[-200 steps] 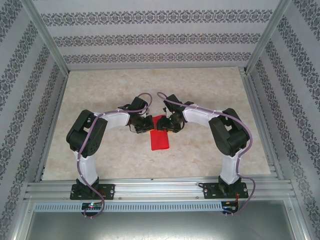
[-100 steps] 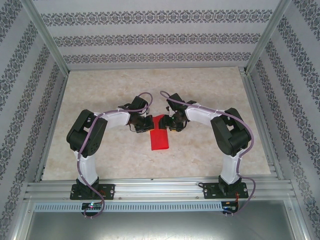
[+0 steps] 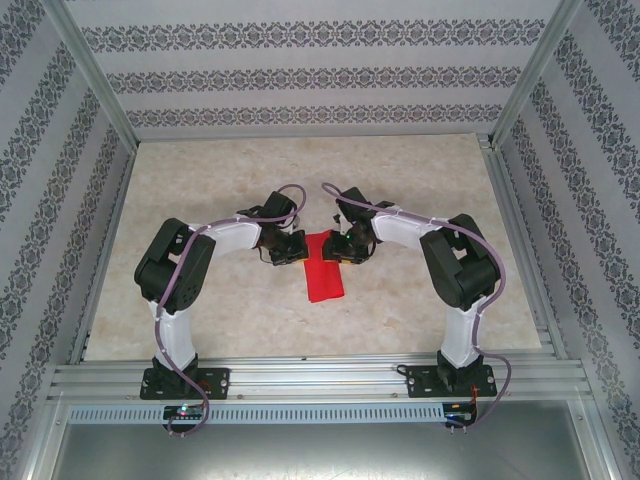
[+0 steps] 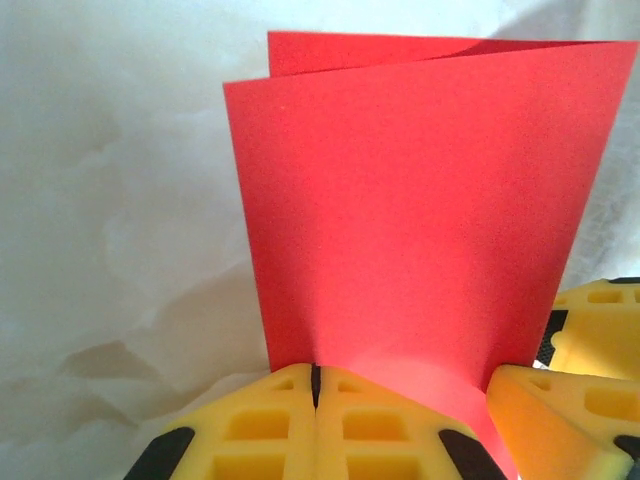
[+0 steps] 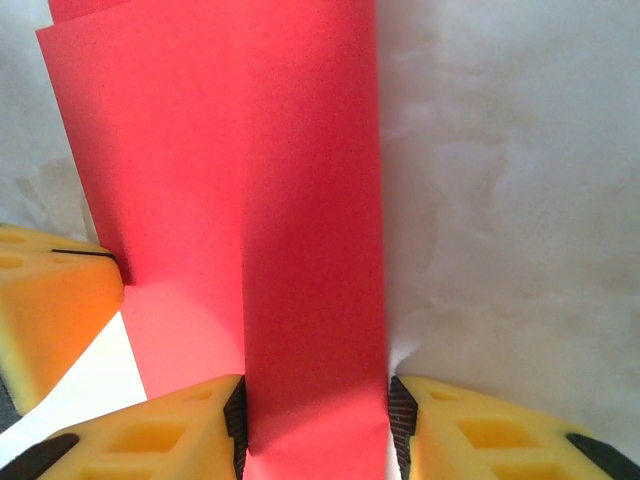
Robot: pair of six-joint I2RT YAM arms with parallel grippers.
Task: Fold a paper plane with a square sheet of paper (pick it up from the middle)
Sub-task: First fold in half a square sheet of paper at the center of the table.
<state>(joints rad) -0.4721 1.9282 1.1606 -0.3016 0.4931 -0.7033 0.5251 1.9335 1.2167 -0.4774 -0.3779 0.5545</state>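
Left gripper (image 4: 315, 378) pinched shut on square sheet of paper (image 3: 325, 281); right gripper (image 5: 315, 412) half-open astride it. Sheet's just skewed right, so crease alignment is slipping.

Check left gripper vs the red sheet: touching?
Touching. Left wrist view: the left gripper is shut on the red sheet, whose near edge runs into the seam between its yellow fingers with no gap.

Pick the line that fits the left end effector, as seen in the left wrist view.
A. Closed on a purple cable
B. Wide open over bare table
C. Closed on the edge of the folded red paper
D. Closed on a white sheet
C: the left end effector has its yellow fingers pressed together with no gap, and the red paper rises from their tips.
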